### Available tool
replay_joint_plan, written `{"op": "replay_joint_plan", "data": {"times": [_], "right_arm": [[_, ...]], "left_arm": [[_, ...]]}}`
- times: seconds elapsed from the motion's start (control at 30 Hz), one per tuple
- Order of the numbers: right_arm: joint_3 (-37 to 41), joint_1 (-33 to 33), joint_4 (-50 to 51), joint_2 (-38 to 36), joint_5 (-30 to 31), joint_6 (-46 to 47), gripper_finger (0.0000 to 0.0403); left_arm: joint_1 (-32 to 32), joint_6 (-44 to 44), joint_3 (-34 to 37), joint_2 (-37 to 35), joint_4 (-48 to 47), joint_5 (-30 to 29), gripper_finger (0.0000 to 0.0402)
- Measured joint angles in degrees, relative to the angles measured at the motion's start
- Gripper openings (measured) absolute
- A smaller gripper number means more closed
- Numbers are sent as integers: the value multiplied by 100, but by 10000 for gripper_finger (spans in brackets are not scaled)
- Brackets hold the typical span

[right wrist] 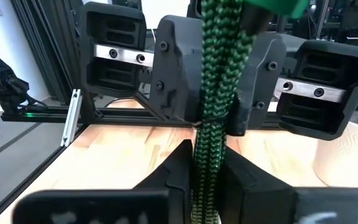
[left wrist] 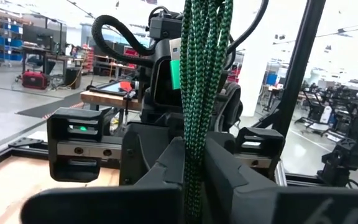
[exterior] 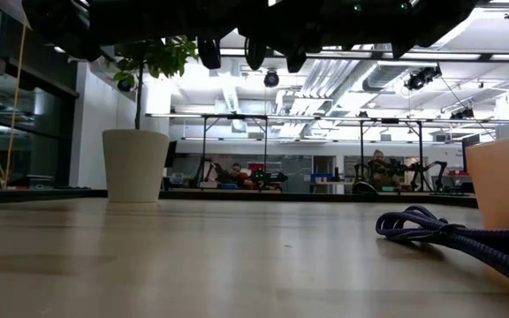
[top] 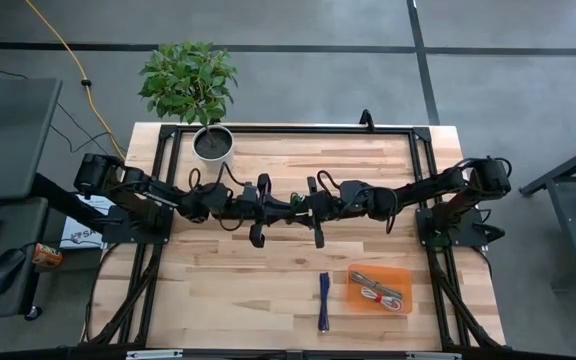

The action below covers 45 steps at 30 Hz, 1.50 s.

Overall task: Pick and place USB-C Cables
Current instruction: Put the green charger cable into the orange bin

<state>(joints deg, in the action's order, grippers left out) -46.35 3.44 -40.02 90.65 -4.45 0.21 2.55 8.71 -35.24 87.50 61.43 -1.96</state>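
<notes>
Midair, above table (top: 218, 290) middle, left gripper (top: 281, 212) and right gripper (top: 298, 211) both clamped green cable (left wrist: 204, 93), likely handover toward orange tray (top: 402, 273).

The tabletop (top: 218, 290) has lots of bare room on the left; a plant pot (top: 213, 143) (far corner) and orange tray (top: 379, 288) block some.

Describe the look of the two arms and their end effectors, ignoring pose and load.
Both arms are matte black and jointed, with looped black cables. The left end effector and right end effector carry blocky black fingers on a silver bolted rail. A small green light glows on one housing.
</notes>
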Motion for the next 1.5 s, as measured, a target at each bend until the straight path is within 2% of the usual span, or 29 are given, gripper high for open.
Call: {"op": "replay_joint_plan", "data": {"times": [0.17, 0.4, 0.53, 0.63, 0.77, 0.87, 1.07, 1.17, 1.3, 1.5], "right_arm": [[0, 2, 46, 0, -10, -4, 11], [2, 4, 201, -17, -15, 94, 18], [2, 7, 969, -381, 158, 84, 9], [37, 7, 1840, -887, 556, 9, 10], [472, 78, 2491, -1705, 1246, 44, 9], [1095, 124, 2793, -2561, 1622, 371, 9], [2502, 328, 2786, -4319, 2245, 1010, 9], [2887, 460, 2671, -4940, 2296, 1026, 9], [3042, 575, 2623, -5342, 2345, 998, 9], [3047, 599, 2624, -5310, 2345, 895, 9]], "left_arm": [[0, 5, 0, 0, -7, -8, 53], [4, -65, 0, -13, -37, -42, 144], [21, -140, 0, -142, -258, -39, 190], [57, -194, 0, -476, -785, -37, 209], [126, -302, 0, -954, -1570, -35, 215], [125, -421, 0, -1210, -1940, -44, 216], [155, -649, 0, -1294, -2093, -139, 216], [274, -663, 0, -1292, -2202, -188, 216], [399, -589, 169, -1294, -1926, -145, 216], [422, -577, 409, -1292, -1709, -125, 216]]}}
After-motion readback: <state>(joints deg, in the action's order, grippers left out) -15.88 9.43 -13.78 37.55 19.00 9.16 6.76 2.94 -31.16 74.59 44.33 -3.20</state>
